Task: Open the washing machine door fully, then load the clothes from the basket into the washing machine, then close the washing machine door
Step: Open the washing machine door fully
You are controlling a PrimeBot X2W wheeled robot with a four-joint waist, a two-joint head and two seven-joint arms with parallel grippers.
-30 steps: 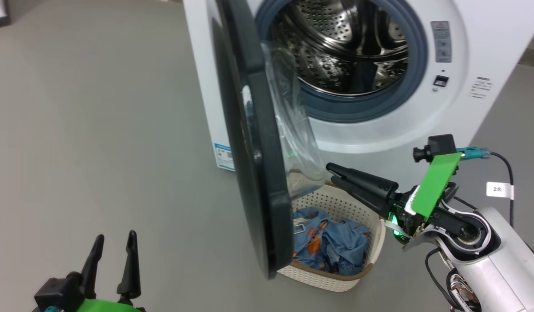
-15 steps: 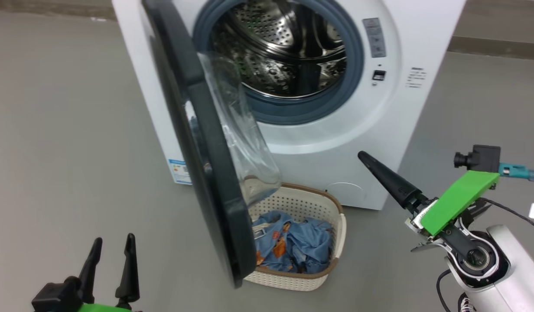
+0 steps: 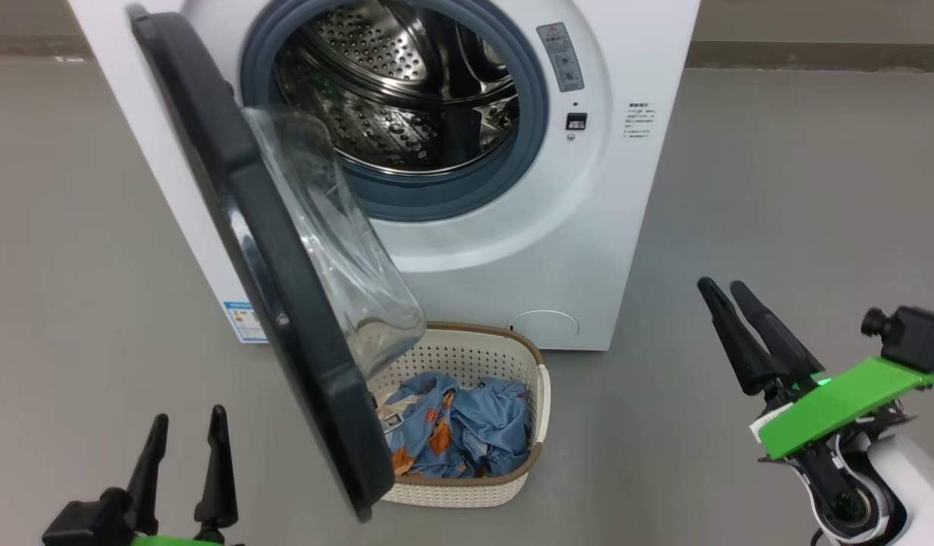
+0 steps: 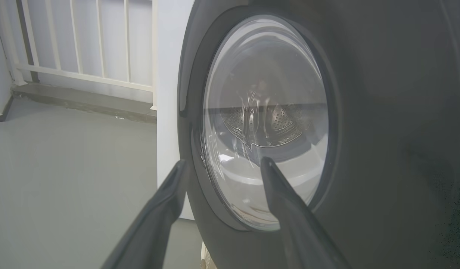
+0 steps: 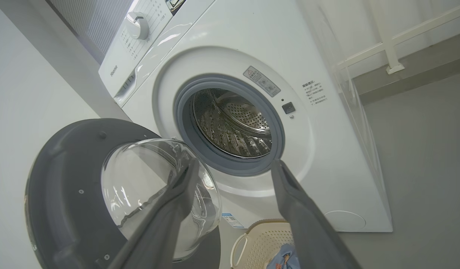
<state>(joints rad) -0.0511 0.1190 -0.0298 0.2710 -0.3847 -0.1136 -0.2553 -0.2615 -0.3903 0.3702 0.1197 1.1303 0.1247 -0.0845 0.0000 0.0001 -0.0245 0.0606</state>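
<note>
- Washing machine door stands about half open, its glass bowl hanging over the left end of the basket; probably needs more swing before loading.
- Basket sits on the floor just in front of the washing machine, below the drum mouth: short lift.
- Clothes: crumpled blue bear-print bundle, in the basket.
- Left hand and right hand: fingers spread wide, empty, clear of the door on either side.
- Door touching the basket? Can't tell.

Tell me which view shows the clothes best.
Head view: the clothes lie open to sight in the basket, partly behind the washing machine door. Right wrist view catches one blue scrap; left wrist view faces that door.
</note>
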